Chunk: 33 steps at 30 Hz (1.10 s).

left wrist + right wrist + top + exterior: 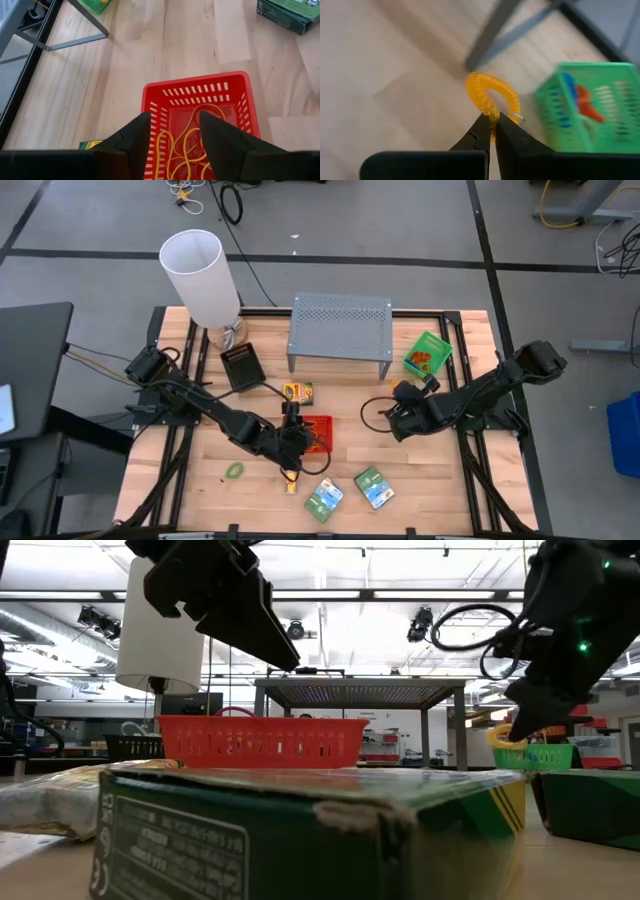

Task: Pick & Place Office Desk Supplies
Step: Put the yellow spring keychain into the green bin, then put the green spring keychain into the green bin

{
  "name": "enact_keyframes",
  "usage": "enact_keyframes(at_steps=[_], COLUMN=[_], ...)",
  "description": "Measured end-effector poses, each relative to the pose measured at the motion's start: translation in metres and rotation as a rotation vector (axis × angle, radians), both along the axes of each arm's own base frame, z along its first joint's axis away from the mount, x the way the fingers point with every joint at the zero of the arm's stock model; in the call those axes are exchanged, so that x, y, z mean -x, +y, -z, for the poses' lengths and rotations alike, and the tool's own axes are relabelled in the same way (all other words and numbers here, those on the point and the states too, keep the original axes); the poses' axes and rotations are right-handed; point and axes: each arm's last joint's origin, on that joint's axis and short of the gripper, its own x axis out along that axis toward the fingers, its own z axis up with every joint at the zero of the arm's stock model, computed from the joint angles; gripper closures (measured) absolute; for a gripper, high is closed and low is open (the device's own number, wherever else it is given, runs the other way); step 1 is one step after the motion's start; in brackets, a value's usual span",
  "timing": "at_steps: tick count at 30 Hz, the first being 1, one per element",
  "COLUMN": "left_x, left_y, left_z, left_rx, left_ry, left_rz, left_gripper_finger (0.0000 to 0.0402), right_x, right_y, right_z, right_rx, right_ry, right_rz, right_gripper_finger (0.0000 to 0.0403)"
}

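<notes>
Two arms lean in over the table (180,480): the left gripper (174,150) hangs over the red tray (200,100) at the table's middle with its fingers parted and nothing between them, loose orange bands (187,145) lying looped in the tray below. The right gripper (492,132) is pinched tight on a yellow coil (492,97), a ridged springy ring with a small metal ring at the fingertips, held off the wood and arching away from the fingers, near the green tray (590,107) by the stand's (340,325) right leg.
</notes>
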Motion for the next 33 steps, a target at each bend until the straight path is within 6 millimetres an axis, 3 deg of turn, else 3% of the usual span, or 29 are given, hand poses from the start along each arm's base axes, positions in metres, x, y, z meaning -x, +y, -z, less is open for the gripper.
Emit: enact_keyframes(at_steps=[12, 24, 27, 33], left_x=[0.001, 0.001, 0.001, 0.001], left_y=[-0.002, -0.002, -0.002, -0.002], left_z=[0.000, 0.000, 0.000, 0.000], left_rx=[0.001, 0.001, 0.001, 0.001], left_ry=[0.002, 0.002, 0.002, 0.002], left_rz=[0.010, 0.009, 0.009, 0.009], left_gripper_finger=[0.0227, 0.0227, 0.0227, 0.0227], right_x=[0.014, 0.019, 0.018, 0.013], right_y=[-0.031, -0.065, -0.070, -0.076], right_z=[-0.006, -0.007, -0.006, -0.003], right_rx=[0.150, 0.149, 0.130, 0.081], right_ry=[0.036, 0.173, 0.190, 0.192], right_rz=[0.242, 0.396, 0.402, 0.384], right_gripper_finger=[0.0393, 0.0393, 0.0363, 0.0266])
